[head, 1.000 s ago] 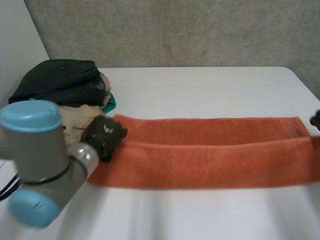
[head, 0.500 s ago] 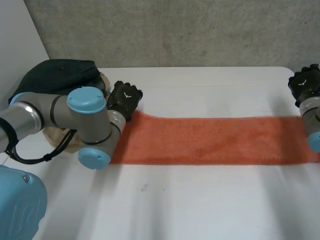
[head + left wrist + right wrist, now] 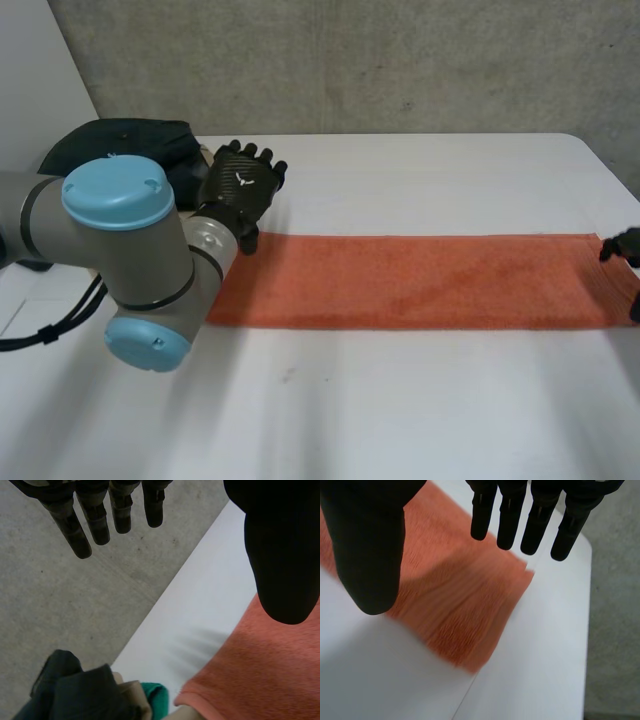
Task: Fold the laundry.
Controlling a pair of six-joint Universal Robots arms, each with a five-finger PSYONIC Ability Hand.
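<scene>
One item is on the go: the orange towel (image 3: pixel 420 280) lies flat across the white table (image 3: pixel 400 420) as a long, narrow strip, running from your left hand (image 3: pixel 240 185) to your right hand (image 3: pixel 625 245). From that narrow shape I judge that a lengthwise fold is already in. The end-to-end folds that would bring it down to a compact bundle are not yet done.

Your left hand hangs above the towel's far left corner with its fingers (image 3: pixel 82 530) straight and spread and nothing in its grasp. Your right hand is over the towel's right end, and its fingers (image 3: pixel 510 515) are also straight and holding nothing. Neither hand has the cloth, so you would need to take it up again at the right end before folding further.

Much is left beyond the towel. A pile of laundry (image 3: pixel 120 145) waits at the table's far left, just beside the towel's corner. It has a dark garment (image 3: pixel 75 690) on top, with a beige piece (image 3: pixel 131 692) and a teal piece (image 3: pixel 157 695) showing beneath.

No brand, label or legible writing shows on the towel or the pile. A small white mark (image 3: pixel 243 180) sits on the back of your left hand, and I cannot read it as lettering.
</scene>
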